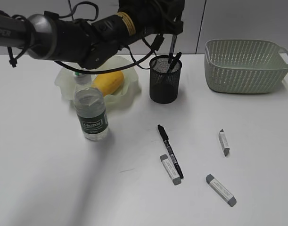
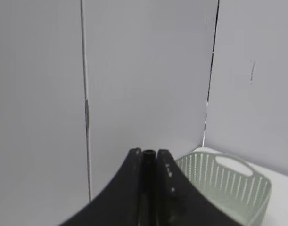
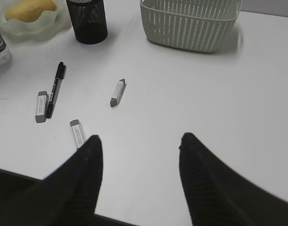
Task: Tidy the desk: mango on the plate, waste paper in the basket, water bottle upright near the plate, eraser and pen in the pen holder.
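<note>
Black mesh marks the pen holder point(image 1: 165, 78), which stands on the white counter point(image 1: 63, 188) between the plate point(image 1: 127, 92) and the basket point(image 1: 246, 66); the left gripper point(image 1: 173, 40) hangs right above it, pinching a dark pen point(image 1: 172, 52) whose lower end dips into the cup, where another pen already leans. In the left wrist view the jaws are pressed together on that pen's barrel. As far as can be judged, the tidying is well along: the mango point(image 1: 108, 82) lies on the ruffled pale-green plate, and the water bottle point(image 1: 90, 110) stands upright just in front of it, its dark green label reading "Cestbon". Left over are one black pen point(image 1: 170, 150) lying flat and three grey-ended erasers: one point(image 1: 170, 169) touching that pen, one point(image 1: 221, 189) nearer the front edge, one point(image 1: 224, 141) further right. No waste paper shows on the counter; whether it is inside the basket cannot be told. The right gripper point(image 3: 139, 155) hovers with jaws spread and nothing between them. Print on the erasers' sleeves is too small to read.
</note>
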Robot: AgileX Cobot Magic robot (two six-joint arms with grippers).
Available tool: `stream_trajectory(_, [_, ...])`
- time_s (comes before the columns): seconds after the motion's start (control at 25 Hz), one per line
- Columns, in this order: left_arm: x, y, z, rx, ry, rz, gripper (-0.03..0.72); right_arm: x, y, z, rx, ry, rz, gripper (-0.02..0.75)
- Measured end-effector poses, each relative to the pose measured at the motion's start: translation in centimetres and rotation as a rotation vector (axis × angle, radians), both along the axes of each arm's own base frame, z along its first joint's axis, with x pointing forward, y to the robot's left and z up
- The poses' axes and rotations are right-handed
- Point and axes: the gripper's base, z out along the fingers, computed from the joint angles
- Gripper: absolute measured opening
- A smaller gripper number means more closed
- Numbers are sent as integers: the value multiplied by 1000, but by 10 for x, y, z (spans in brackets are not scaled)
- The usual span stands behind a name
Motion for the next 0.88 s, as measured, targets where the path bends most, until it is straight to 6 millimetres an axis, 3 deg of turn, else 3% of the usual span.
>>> stream_trajectory(0.28, [5, 0, -22, 90, 34, 30, 67, 0, 0, 0, 1, 0, 0, 419])
stream_trajectory(0.6, [7, 3, -29, 153, 95, 68, 328, 0, 0, 0, 1, 0, 0, 419])
stream_trajectory(0.76, [4, 13, -8, 217, 213, 155, 382, 0, 0, 0, 1, 0, 0, 419])
stream_trajectory(0.88, [-9, 29, 25, 339, 325, 278, 365, 0, 0, 0, 1, -1, 0, 419])
